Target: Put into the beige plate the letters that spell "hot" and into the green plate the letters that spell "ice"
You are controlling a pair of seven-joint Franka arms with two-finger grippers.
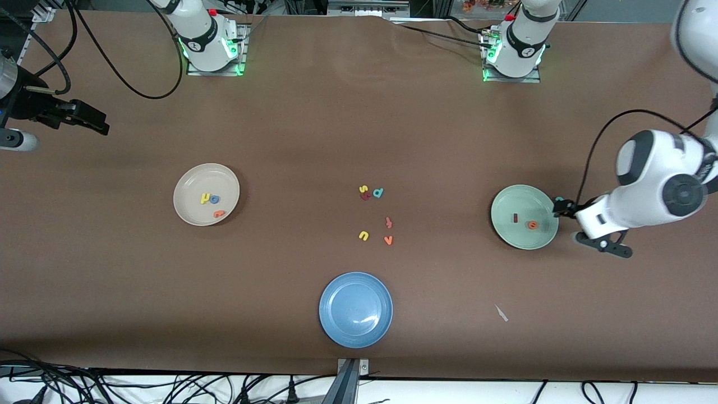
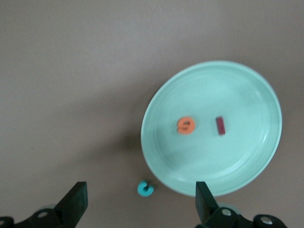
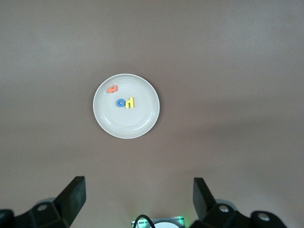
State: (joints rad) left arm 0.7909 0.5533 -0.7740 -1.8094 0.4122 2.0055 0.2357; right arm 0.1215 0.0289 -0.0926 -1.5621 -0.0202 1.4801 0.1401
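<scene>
The left gripper, jaws apart, hangs over the teal c, which lies on the worktop just beside the green plate's rim; light, soft foam, it wants a gentle pinch across its ring; the right gripper, jaws apart, waits well away from the beige plate, which holds 3 letters.

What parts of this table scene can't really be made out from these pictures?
- Teal c: front view, the left arm's hand hides nearly all of it.
- Orange letter in the beige plate: too small to read in the front or right wrist view.
- Left gripper: left wrist view, bottom edge cuts off the fingers' bases.
</scene>
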